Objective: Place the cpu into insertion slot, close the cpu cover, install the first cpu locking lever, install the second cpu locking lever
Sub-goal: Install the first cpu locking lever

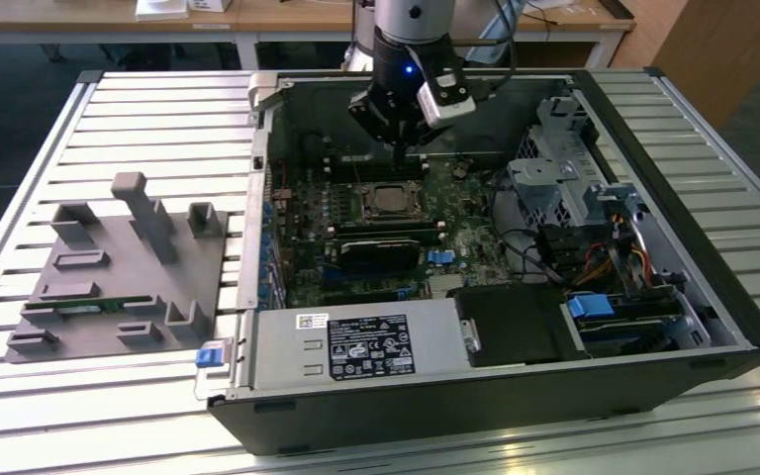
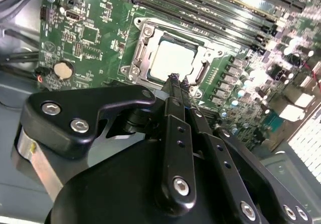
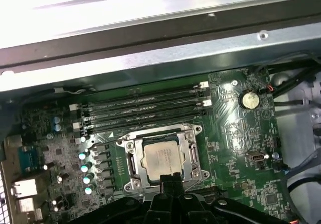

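Second wrist view, claw [image 2: 174, 79] pinched together by cpu [image 2: 172, 58], cpu cover [image 2: 144, 53] down, exterior view label [image 1: 369, 348] illegible.

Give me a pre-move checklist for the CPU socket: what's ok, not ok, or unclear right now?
1. cpu seated: ok, its pale face lies flat and square in the window.
2. cpu cover down: ok, the frame lies flat around the chip.
3. Cover latched: cannot tell.
4. gripper empty: ok, the fingertips are together with nothing between them.
5. Gripper position: ok, the tips are at the cover's edge in both wrist views; whether they touch it, cannot tell.
6. memory slots clear of the gripper: ok.
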You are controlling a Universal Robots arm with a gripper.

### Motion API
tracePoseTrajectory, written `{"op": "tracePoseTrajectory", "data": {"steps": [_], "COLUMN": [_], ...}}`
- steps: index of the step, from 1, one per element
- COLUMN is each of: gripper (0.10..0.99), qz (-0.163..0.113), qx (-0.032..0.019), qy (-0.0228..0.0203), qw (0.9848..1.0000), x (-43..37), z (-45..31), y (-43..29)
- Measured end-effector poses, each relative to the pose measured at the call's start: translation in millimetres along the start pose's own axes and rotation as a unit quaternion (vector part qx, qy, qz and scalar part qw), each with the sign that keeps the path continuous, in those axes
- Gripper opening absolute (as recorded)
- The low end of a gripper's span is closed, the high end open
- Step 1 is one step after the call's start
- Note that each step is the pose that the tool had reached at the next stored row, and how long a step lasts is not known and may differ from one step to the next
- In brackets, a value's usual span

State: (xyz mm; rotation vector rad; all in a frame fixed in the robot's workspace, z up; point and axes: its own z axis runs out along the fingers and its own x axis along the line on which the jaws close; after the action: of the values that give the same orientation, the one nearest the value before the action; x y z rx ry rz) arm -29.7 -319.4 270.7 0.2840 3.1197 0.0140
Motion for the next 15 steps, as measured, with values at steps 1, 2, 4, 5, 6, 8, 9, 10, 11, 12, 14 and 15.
{"op": "tracePoseTrajectory", "data": {"steps": [1, 2, 4, 5, 6, 8, 9, 10, 11, 12, 14, 15], "gripper": [0.106, 0.106, 0.106, 0.106, 0.106, 0.106, 0.106, 0.106, 0.106, 0.106, 0.106, 0.106], "qz": [-0.005, -0.010, -0.012, -0.012, -0.012, -0.012, -0.012, -0.012, -0.012, -0.013, -0.023, -0.030], "qx": [0.0001, 0.0001, -0.0001, -0.0002, -0.0003, -0.0005, -0.0005, -0.0005, -0.0004, -0.0003, -0.0003, -0.0004], "qy": [0.0000, 0.0001, -0.0001, -0.0008, -0.0016, -0.0024, -0.0025, -0.0025, -0.0025, -0.0025, -0.0024, -0.0024], "qw": [1.0000, 1.0000, 0.9999, 0.9999, 0.9999, 0.9999, 0.9999, 0.9999, 0.9999, 0.9999, 0.9997, 0.9996], "x": [0.0, 0.1, 2.0, 4.8, 8.1, 13.8, 16.3, 18.4, 20.0, 20.8, 20.9, 20.9], "z": [0.0, 0.0, 0.1, 0.0, -0.1, -0.1, -0.1, -0.1, -0.2, -0.2, -0.2, -0.2], "y": [0.0, 0.0, -0.4, -0.9, -1.5, -2.4, -2.7, -2.9, -3.1, -3.1, -2.9, -2.8]}}
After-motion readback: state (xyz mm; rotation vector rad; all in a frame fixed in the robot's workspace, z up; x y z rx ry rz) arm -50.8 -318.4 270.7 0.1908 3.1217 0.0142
